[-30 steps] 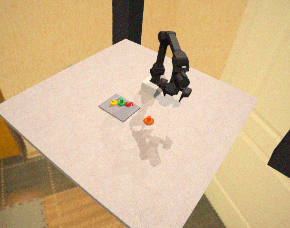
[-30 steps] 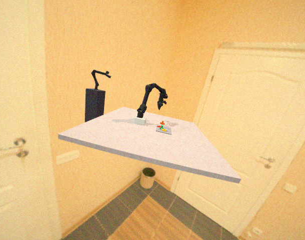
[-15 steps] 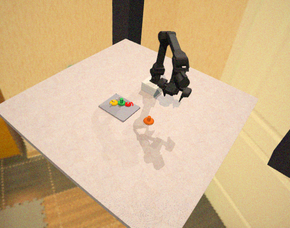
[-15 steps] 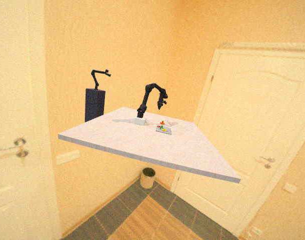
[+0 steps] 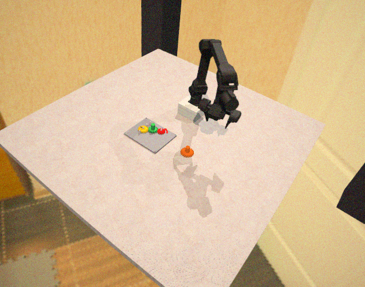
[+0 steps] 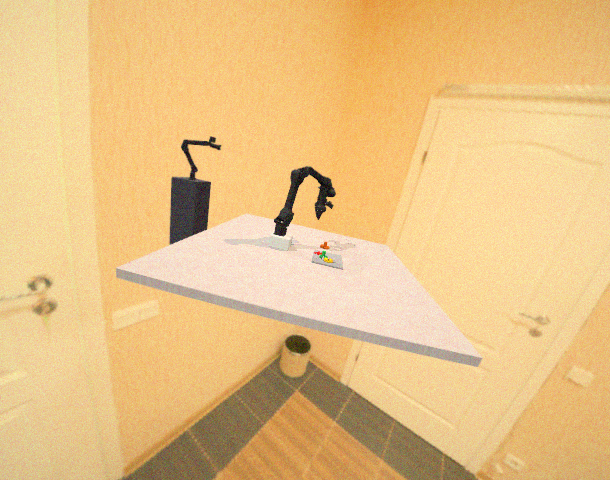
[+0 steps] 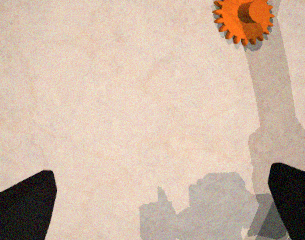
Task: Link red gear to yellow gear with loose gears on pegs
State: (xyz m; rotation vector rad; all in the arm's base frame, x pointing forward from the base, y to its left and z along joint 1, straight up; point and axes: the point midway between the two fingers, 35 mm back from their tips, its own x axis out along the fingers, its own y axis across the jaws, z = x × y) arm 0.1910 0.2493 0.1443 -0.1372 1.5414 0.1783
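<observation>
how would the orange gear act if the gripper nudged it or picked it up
The orange gear would probably slide rather than tip, lying flat on its wide toothed disc. Its upright central knob looks rigid, so likely an easy grip. The teeth have no close neighbours to catch on.

On your grey board (image 5: 150, 143) (image 6: 319, 264), a green gear (image 5: 152, 128) (image 6: 323, 254) with an upright knob sits between the red gear (image 5: 161, 131) (image 6: 317, 253) and yellow gear (image 5: 142, 129) (image 6: 328, 260); an orange gear (image 5: 186, 152) (image 6: 324, 246) (image 7: 237, 22) stands on the table beside it, knob up.
</observation>
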